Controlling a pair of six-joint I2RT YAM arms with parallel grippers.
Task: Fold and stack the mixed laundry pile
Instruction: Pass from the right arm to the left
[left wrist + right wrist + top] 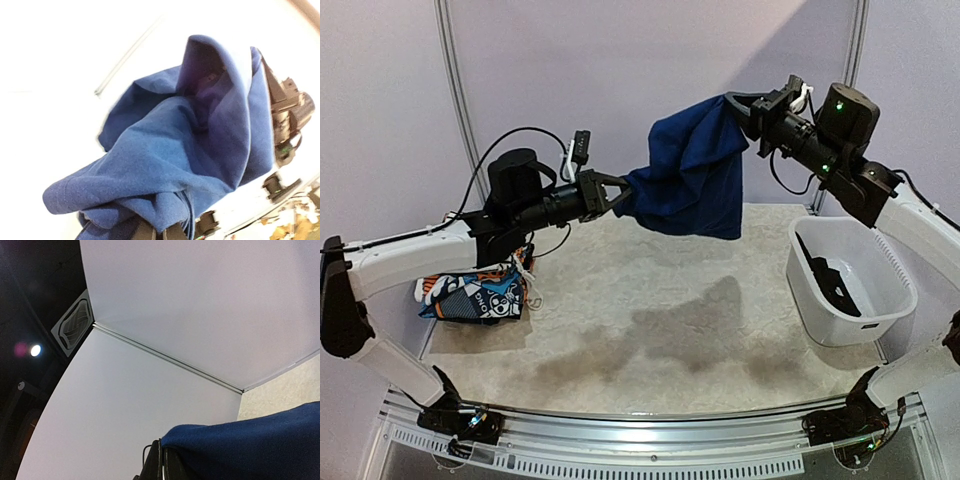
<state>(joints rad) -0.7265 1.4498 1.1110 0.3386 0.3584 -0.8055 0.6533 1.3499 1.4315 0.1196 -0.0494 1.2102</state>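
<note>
Both my claws are pinched tight on the navy cloth (692, 175): left claw (620, 192) on its lower left edge, right claw (735, 103) higher up, on a top corner. The cloth hangs in the air over the far side of the table (650, 300), touching nothing below. It's soft, light and floppy, bunched in deep folds, so I reckon I want two true corners rather than a handful. A printed garment (470, 297) lies at the left edge; a black garment (825, 280) waits in the tub (840, 325) at the right edge.
</note>
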